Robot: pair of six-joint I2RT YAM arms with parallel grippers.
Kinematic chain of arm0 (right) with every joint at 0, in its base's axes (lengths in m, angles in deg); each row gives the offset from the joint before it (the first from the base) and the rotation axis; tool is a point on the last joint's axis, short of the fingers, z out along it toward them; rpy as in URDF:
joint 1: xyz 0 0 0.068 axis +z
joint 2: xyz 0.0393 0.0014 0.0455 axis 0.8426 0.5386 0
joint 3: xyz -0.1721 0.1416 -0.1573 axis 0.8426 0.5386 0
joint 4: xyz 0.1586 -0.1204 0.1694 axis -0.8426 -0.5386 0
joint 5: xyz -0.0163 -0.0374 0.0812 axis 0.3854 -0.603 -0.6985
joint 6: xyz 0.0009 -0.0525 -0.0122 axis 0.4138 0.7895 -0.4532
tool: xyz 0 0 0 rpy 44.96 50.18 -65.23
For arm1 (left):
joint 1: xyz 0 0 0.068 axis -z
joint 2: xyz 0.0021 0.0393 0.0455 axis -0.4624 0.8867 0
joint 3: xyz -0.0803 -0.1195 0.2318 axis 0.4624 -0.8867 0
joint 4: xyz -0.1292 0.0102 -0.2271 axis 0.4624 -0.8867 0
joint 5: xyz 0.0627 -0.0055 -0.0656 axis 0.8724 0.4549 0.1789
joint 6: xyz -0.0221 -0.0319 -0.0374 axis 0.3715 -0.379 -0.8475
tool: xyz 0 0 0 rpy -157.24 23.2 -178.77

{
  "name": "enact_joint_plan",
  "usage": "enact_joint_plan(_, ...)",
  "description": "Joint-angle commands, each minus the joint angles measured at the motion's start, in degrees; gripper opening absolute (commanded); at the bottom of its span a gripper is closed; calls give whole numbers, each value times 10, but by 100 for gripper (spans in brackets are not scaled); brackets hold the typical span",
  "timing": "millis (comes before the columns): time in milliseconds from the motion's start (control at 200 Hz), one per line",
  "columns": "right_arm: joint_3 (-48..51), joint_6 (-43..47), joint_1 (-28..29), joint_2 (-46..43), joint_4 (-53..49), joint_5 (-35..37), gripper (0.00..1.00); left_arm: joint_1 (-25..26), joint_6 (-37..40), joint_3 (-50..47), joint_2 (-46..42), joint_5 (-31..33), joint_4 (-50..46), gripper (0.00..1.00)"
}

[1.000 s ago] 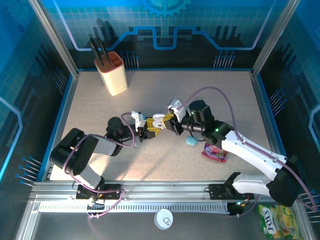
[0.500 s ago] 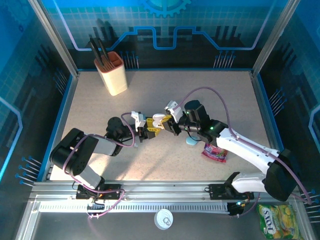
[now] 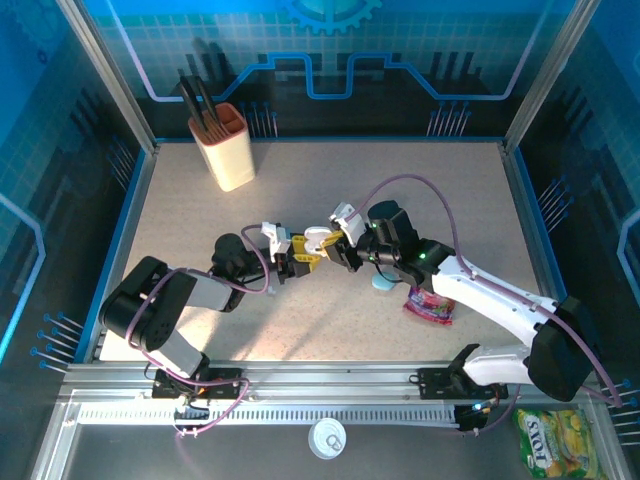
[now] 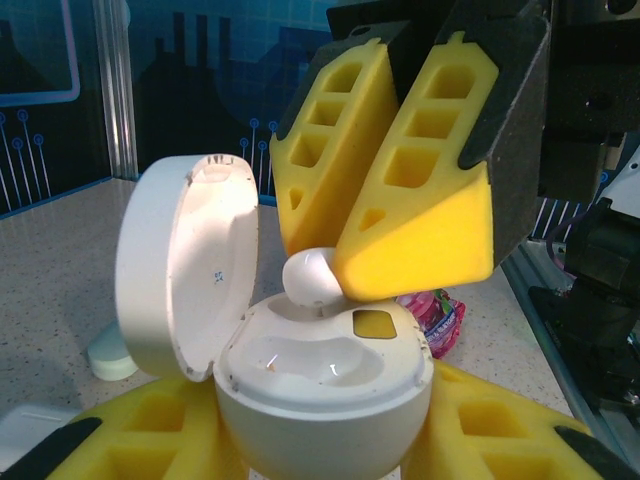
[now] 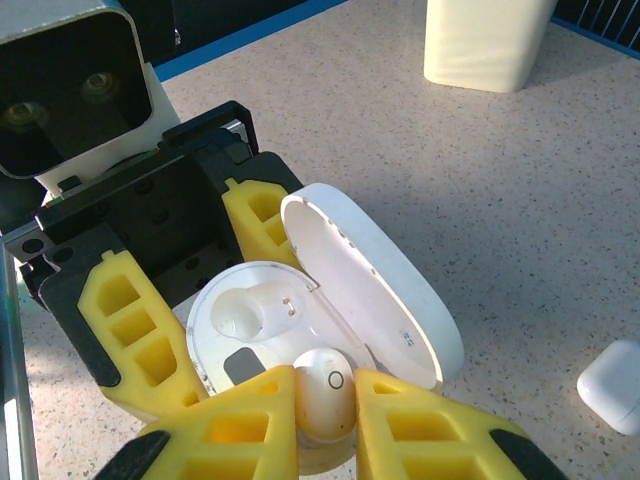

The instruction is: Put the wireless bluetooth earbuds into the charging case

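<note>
The earbud is a small white bud pinched between the tips of my right fingers, which are closed on it from both sides. It sits at the mouth of the nearer well in the charging case. From the left wrist camera the earbud looks to rest against the case's top face rather than sitting down in it, though I cannot tell how far it has gone in. The other well, beside it, is bare. The case is white and rounded, and its lid is swung open and standing up on its hinge. My left fingers grip the case body from either side, yellow pads pressed against it, and the right fingers come down on it at a slant from above. In the overhead view the two sets of fingers meet near the middle of the desk, with the left fingers just beside the right fingers. A pale blue pebble-shaped case lies on the desk close under the right arm, and a pink packet lies just beyond it. A small white rounded thing lies on the desk off to one side. A cream holder with dark utensils stands well apart near the far left corner.
</note>
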Motion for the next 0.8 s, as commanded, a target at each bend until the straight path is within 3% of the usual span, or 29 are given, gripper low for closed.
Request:
enact_joint_plan(0,-7,2,-4,-6,-17,4,17,-5,12,5,-12,2,17,36)
enact_joint_plan(145,-17,0,-3,10,-19,-1,22,-5,13,6,-16,2,17,36)
enact_joint_plan(300,-14,-24,-5,-7,10,10,42,-8,14,1,-20,6,16,36)
enact_joint_plan(610,52,-92,-30,-79,89,2,52,-39,23,-3,-6,42,17,37)
enact_joint_plan(795,80,-137,-21,-65,95,16,59,-76,19,10,-1,49,17,37)
